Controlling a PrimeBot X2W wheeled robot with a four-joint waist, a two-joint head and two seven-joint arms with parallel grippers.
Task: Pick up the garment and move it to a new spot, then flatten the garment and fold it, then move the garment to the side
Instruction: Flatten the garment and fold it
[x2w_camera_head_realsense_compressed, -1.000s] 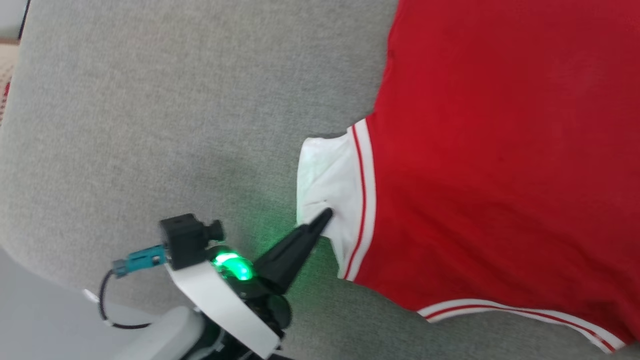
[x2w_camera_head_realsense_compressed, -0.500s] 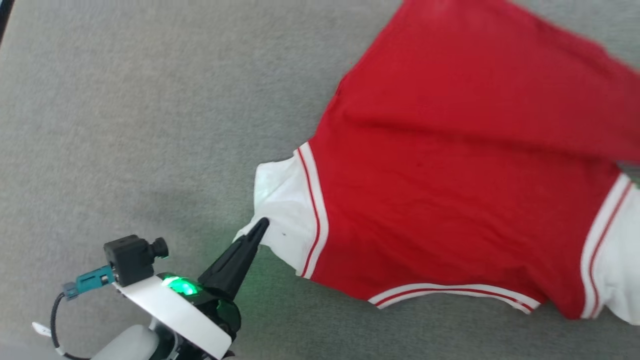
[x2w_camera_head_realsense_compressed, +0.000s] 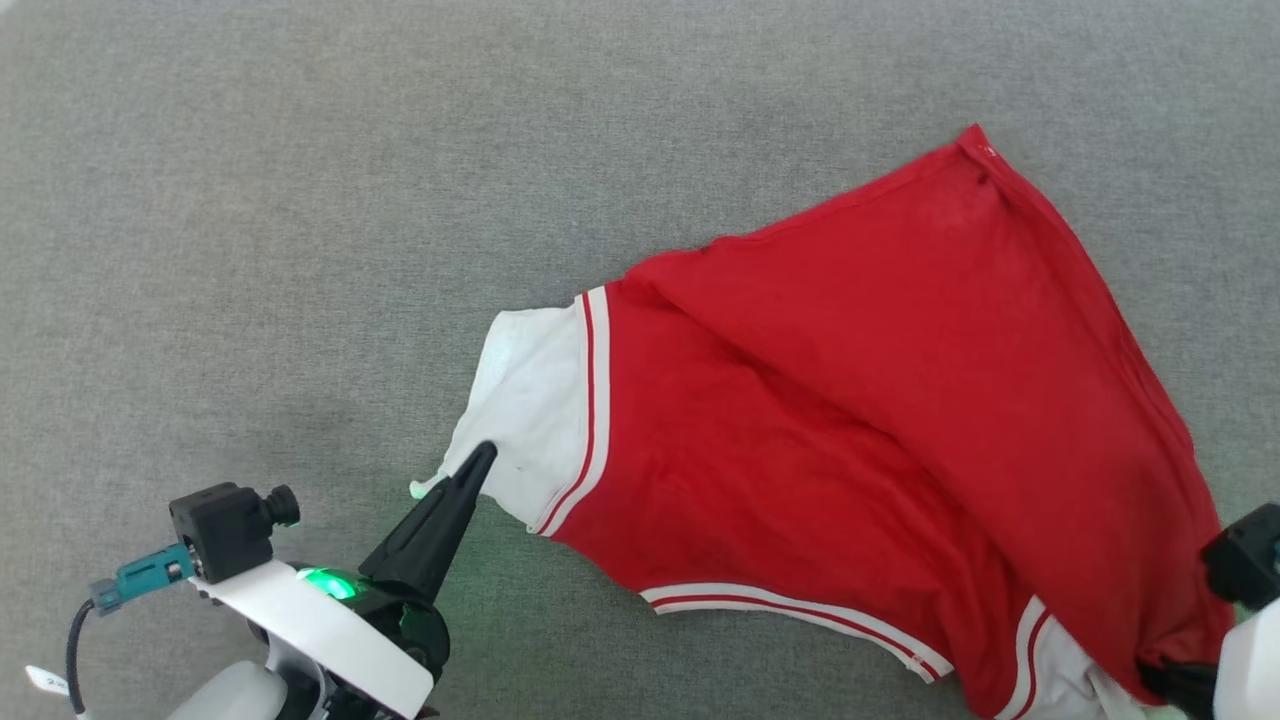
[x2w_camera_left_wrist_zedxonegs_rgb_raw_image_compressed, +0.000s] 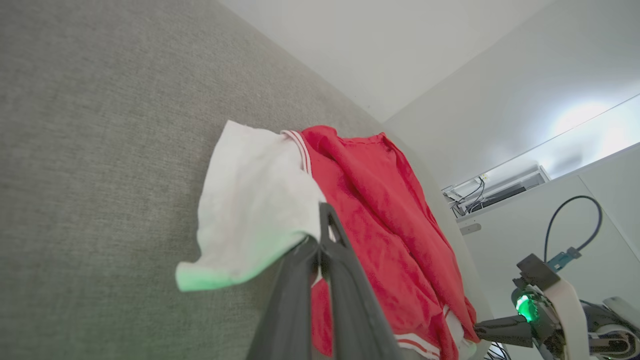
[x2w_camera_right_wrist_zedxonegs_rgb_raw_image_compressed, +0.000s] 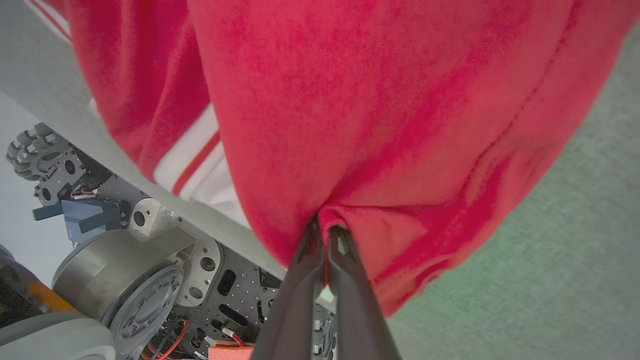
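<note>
The garment (x2w_camera_head_realsense_compressed: 850, 420) lies on a grey surface with its plain red side up, so the lettering is hidden. My left gripper (x2w_camera_head_realsense_compressed: 478, 458) is shut on the edge of its white sleeve (x2w_camera_head_realsense_compressed: 530, 400); the left wrist view shows that sleeve (x2w_camera_left_wrist_zedxonegs_rgb_raw_image_compressed: 250, 210) bunched at the fingertips of my left gripper (x2w_camera_left_wrist_zedxonegs_rgb_raw_image_compressed: 320, 225). At the lower right, my right gripper (x2w_camera_head_realsense_compressed: 1165, 682) is half cut off by the frame. In the right wrist view my right gripper (x2w_camera_right_wrist_zedxonegs_rgb_raw_image_compressed: 324, 230) pinches a fold of the red cloth (x2w_camera_right_wrist_zedxonegs_rgb_raw_image_compressed: 350, 100) near the other sleeve.
The grey fabric-covered surface (x2w_camera_head_realsense_compressed: 300, 200) stretches around the garment on the left and far sides. In the right wrist view the garment's near part lies just short of the surface's front edge, above my wheeled base (x2w_camera_right_wrist_zedxonegs_rgb_raw_image_compressed: 120, 285). Pale walls rise behind the surface in the left wrist view.
My right gripper has moved, bringing the garment's far hem and my right arm into the picture. The garment now lies slanted and more folded over, and my left gripper still holds the sleeve.
</note>
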